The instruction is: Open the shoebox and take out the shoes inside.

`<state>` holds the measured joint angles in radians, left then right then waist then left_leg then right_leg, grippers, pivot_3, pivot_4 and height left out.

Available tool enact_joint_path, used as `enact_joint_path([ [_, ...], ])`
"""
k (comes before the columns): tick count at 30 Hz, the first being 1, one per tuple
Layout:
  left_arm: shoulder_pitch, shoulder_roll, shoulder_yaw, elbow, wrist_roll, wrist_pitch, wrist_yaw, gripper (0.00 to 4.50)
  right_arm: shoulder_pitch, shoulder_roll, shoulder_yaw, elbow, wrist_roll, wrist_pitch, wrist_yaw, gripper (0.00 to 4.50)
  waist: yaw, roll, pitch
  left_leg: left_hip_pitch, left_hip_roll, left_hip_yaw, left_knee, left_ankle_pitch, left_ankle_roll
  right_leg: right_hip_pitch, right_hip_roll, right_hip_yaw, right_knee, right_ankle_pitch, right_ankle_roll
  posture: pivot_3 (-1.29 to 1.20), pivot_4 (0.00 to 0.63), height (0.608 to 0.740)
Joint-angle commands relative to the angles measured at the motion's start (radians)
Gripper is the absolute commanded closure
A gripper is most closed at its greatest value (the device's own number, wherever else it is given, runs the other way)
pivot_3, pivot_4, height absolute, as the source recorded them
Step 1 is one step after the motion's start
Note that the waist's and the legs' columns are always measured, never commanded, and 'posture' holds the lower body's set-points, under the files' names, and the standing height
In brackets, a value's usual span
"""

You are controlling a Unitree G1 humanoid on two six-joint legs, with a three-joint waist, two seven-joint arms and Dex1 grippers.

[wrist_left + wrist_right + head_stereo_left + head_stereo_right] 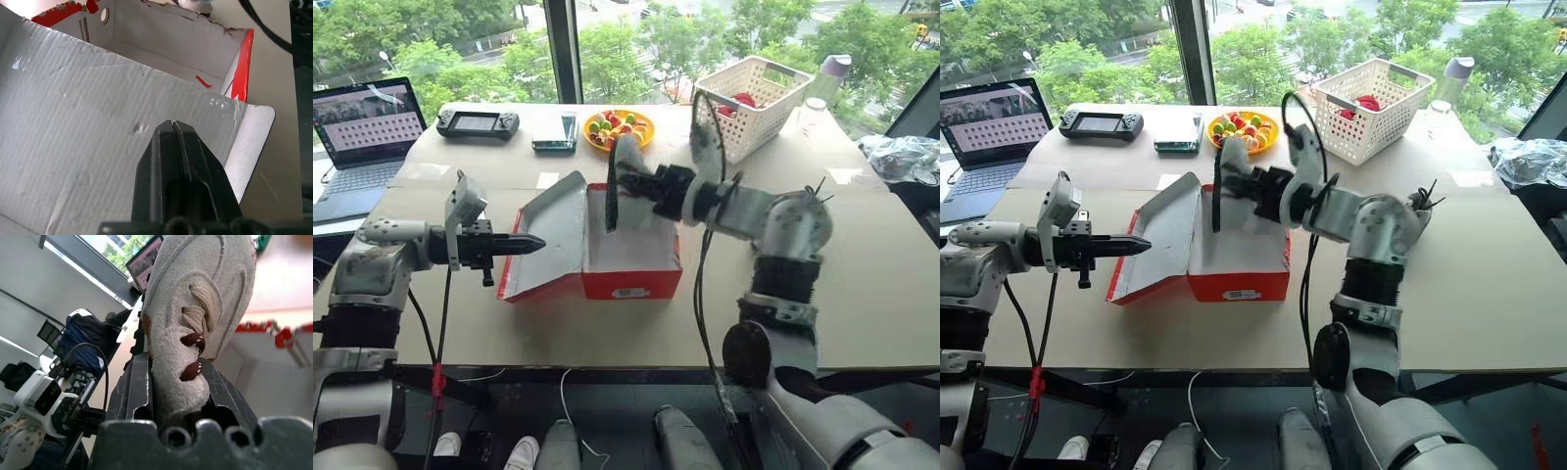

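**Now one shoe is hanging clear above the open box**

Well, starting big: the table (862, 294) is carrying everything, and the shoebox (636, 269) is sitting at its middle, lid (548, 230) thrown back toward the robot's left, grey lining facing up. Behind it, the white basket (759, 103) is standing at the far right, the laptop (367, 132) at the far left, with a fruit plate (619, 127) between.

Over the box, the right gripper (628, 184) is holding one shoe (619, 186), jaws clamped narrow on the heel end. In the wrist view the shoe (200, 318) is running straight out from the fingers, toe away, so its long axis is lying along the gripper. It is hanging just above the box, sole edge turned toward the head camera, free of the walls.

Left gripper (514, 245) is pinched fully shut on nothing, pointing at the lid's inner face, just beside it.

My read: the right arm is nearer any set-down spot, and bare table is lying to its right.

Writing? A white label (631, 292) is showing on the near end, too small to read. Where the second shoe is, I cannot tell.
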<state>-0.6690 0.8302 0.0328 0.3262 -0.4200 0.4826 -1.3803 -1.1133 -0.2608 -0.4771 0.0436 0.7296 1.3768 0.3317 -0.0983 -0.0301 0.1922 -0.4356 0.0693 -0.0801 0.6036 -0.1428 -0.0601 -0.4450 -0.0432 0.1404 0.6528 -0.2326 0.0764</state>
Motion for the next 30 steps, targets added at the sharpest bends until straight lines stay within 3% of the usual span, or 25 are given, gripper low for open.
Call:
enact_joint_path([
  [1, -0.024, -0.008, 0.006, -0.002, 0.004, -0.020, 0.001, 4.50, 0.106, -0.305, 0.213, -0.138, -0.028, -0.156, 0.329, 3.47, 0.004, 0.000, 0.000, 0.000, 0.000, 0.000, -0.001, 0.000, 0.000, 0.001, 0.000, 0.000, -0.002, 0.000, 0.000, 0.00, 0.150, 0.725],
  [4, -0.026, -0.022, 0.001, 0.007, 0.007, -0.025, 0.003, 4.50, 0.274, -0.563, 0.413, -0.176, -0.221, -0.543, 0.629, 3.47, 0.003, 0.000, 0.000, 0.000, 0.000, 0.001, -0.002, -0.001, 0.001, 0.003, -0.001, -0.001, -0.007, -0.001, 0.001, 0.00, 0.150, 0.725],
  [10, -0.022, -0.038, -0.003, 0.005, 0.012, -0.025, 0.003, 4.50, 0.427, -0.741, 0.474, -0.053, -0.394, -1.071, 0.917, 3.47, -0.017, 0.003, 0.002, 0.001, 0.000, 0.002, -0.001, -0.001, 0.001, 0.001, -0.001, 0.001, -0.005, 0.000, 0.002, 0.00, 0.150, 0.725],
  [17, -0.018, -0.038, -0.005, 0.000, 0.016, -0.018, 0.000, 4.50, 0.563, -0.895, 0.509, -0.137, -0.383, -1.116, 1.164, 3.47, -0.008, 0.003, 0.002, 0.001, 0.000, 0.002, 0.004, -0.001, 0.001, 0.005, -0.001, 0.001, -0.005, 0.001, 0.003, 0.00, 0.150, 0.725],
  [24, -0.013, -0.038, -0.003, -0.010, 0.012, -0.005, -0.002, 4.50, 0.656, -1.032, 0.649, -0.020, -0.784, -1.440, 1.086, 3.47, 0.004, 0.003, 0.002, 0.002, -0.001, 0.003, 0.006, -0.001, 0.000, 0.005, -0.001, 0.002, -0.005, 0.000, 0.000, 0.00, 0.150, 0.725],
  [30, -0.005, -0.049, -0.008, -0.022, 0.010, 0.006, -0.001, 4.50, 0.620, -0.931, 0.687, 0.176, -1.010, -1.912, 0.775, 3.47, -0.004, 0.002, 0.002, 0.005, -0.001, 0.003, 0.005, 0.001, -0.003, 0.006, -0.001, 0.002, -0.005, 0.000, -0.001, 0.00, 0.150, 0.725],
])
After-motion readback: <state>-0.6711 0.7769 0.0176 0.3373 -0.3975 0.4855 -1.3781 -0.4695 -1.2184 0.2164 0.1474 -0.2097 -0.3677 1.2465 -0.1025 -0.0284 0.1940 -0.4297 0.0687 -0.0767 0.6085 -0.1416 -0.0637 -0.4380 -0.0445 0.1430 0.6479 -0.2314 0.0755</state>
